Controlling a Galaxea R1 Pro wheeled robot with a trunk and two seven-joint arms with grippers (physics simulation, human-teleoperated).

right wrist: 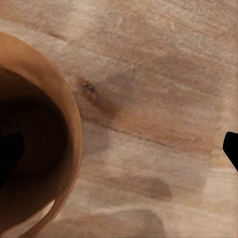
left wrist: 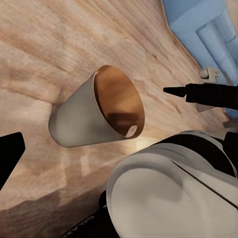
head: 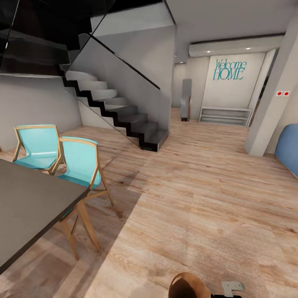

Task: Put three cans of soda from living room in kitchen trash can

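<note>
Copper-lined tash can (right wrist: 34, 148) stands on the floor beside the open right gripper (right wrist: 10, 153).

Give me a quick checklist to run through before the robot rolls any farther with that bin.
1. Trash can in sight: ok; its copper-brown inside and pale grey outside show in the left wrist view, and its rim at the bottom of the head view.
2. Firm hold on the bin: no; a dark fingertip shows in front of the opening in the right wrist view, but no closed grip is visible.
3. Soda cans in the bin: cannot tell; the visible part of the inside shows none.
4. Wood floor ahead free of obstacles: ok.
5. Clearance on the left: check; the dark table and turquoise chairs stand close.
</note>
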